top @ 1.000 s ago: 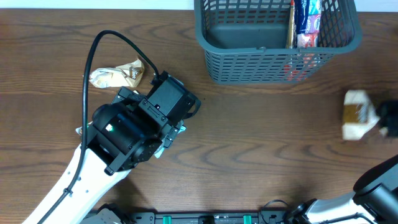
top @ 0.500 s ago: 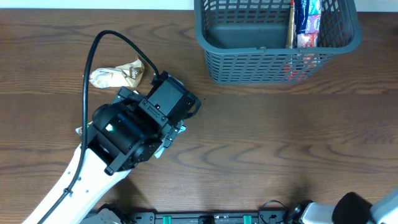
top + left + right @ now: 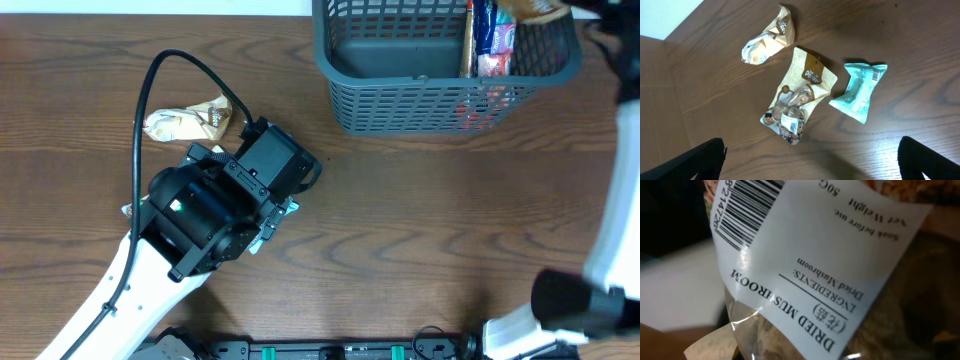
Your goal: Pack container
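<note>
The mushroom packet (image 3: 805,280) was clamped by the right gripper (image 3: 578,8), the left gripper (image 3: 812,162) was spread wide, and the packet could be snagged on the rim of the container (image 3: 440,105).

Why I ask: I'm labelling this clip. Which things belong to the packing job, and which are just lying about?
Job: container; dried mushroom packet; packets already inside; cream packet, tan pouch and teal packet, waiting on the table.
Lying about: black cable; wooden table.
</note>
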You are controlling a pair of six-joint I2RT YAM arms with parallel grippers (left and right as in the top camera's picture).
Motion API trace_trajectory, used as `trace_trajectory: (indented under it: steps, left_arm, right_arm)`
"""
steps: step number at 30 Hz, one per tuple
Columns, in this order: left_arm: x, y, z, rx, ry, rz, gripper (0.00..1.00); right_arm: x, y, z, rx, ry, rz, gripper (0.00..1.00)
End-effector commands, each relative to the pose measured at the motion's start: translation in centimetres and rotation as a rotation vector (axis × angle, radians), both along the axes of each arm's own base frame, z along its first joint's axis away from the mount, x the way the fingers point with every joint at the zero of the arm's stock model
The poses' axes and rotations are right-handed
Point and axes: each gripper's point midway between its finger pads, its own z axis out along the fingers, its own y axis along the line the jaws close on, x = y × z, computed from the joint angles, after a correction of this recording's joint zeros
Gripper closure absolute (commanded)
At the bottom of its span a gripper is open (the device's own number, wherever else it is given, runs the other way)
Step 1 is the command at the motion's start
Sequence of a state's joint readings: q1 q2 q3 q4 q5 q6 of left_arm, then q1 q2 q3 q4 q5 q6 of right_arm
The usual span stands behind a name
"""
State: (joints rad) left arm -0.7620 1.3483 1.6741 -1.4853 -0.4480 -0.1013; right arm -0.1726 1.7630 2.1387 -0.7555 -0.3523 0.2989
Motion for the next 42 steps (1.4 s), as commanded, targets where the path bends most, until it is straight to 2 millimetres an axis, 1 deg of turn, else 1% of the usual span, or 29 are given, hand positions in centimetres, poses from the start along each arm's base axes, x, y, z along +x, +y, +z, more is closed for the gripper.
trace_trajectory:
  steps: [1, 4, 6, 8, 11, 12, 14, 16, 18, 19, 20, 21, 23, 24, 26, 27, 31, 33, 35, 38, 40, 42]
  left_arm:
    - [0.0, 0.2, 0.0, -0.002, 0.0, 0.019, 0.01]
    - [0.0, 0.2, 0.0, 0.0, 0.002, 0.019, 0.01]
    - [0.0, 0.3, 0.0, 0.002, 0.004, 0.019, 0.01]
    - [-0.1, 0.3, -0.1, 0.004, 0.005, 0.019, 0.01]
    - [-0.1, 0.3, -0.1, 0.004, 0.005, 0.019, 0.01]
    - [-0.1, 0.3, -0.1, 0.003, 0.005, 0.019, 0.01]
    - [-0.1, 0.3, -0.1, 0.003, 0.005, 0.019, 0.01]
    - [-0.1, 0.3, -0.1, 0.003, 0.005, 0.019, 0.01]
    - [-0.1, 0.3, -0.1, 0.004, 0.005, 0.019, 0.01]
    - [-0.1, 0.3, -0.1, 0.004, 0.005, 0.019, 0.01]
    - [-0.1, 0.3, -0.1, 0.004, 0.005, 0.019, 0.01]
    - [-0.1, 0.3, -0.1, 0.004, 0.005, 0.019, 0.01]
    - [-0.1, 0.3, -0.1, 0.004, 0.005, 0.019, 0.01]
    - [-0.1, 0.3, -0.1, 0.004, 0.005, 0.019, 0.01]
    - [-0.1, 0.3, -0.1, 0.004, 0.005, 0.019, 0.01]
    - [-0.1, 0.3, -0.1, 0.004, 0.005, 0.019, 0.01]
    - [-0.1, 0.3, 0.0, 0.004, 0.005, 0.019, 0.01]
    - [-0.1, 0.3, 0.0, 0.004, 0.005, 0.019, 0.01]
    - [-0.1, 0.3, 0.0, 0.004, 0.005, 0.019, 0.01]
    - [-0.1, 0.3, -0.1, 0.003, 0.005, 0.019, 0.01]
    - [-0.1, 0.3, 0.0, 0.004, 0.005, 0.019, 0.01]
    - [-0.1, 0.3, -0.1, 0.003, 0.005, 0.019, 0.01]
  right_arm:
    - [2.4, -0.5, -5.1, -0.118, 0.102, -0.004, 0.98]
    - [3.8, -1.3, -9.4, -0.154, 0.202, -0.024, 0.99]
    - [4.2, -2.2, -11.7, -0.187, 0.264, -0.048, 0.99]
    - [4.4, -2.9, -13.6, -0.22, 0.316, -0.067, 0.99]
    - [4.2, -4.6, -15.7, -0.278, 0.39, -0.133, 0.98]
    - [4.1, -4.9, -16.3, -0.297, 0.408, -0.143, 0.98]
    - [3.8, -5.4, -16.6, -0.324, 0.427, -0.157, 0.98]
    - [3.7, -5.8, -16.7, -0.351, 0.436, -0.167, 0.95]
    - [3.6, -5.9, -16.7, -0.367, 0.436, -0.163, 0.87]
    - [3.6, -5.9, -16.7, -0.369, 0.438, -0.161, 0.81]
    - [3.5, -5.9, -16.8, -0.369, 0.443, -0.16, 0.69]
    - [3.4, -5.9, -16.9, -0.368, 0.45, -0.157, 0.6]
    - [3.2, -5.8, -17.1, -0.367, 0.459, -0.154, 0.53]
    - [3.2, -5.7, -17.2, -0.365, 0.462, -0.15, 0.45]
    - [3.2, -5.6, -17.2, -0.366, 0.463, -0.138, 0.33]
    - [3.2, -5.5, -17.2, -0.365, 0.463, -0.136, 0.28]
    - [3.2, -5.0, -17.2, -0.35, 0.459, -0.114, 0.25]
    - [3.4, -4.0, -17.0, -0.318, 0.443, -0.069, 0.23]
    - [3.6, -2.9, -16.3, -0.282, 0.414, -0.018, 0.21]
    - [4.0, -1.4, -14.2, -0.243, 0.353, 0.033, 0.19]
    - [4.1, -0.5, -12.2, -0.232, 0.307, 0.059, 0.16]
    - [4.0, 0.4, -9.8, -0.231, 0.256, 0.078, 0.15]
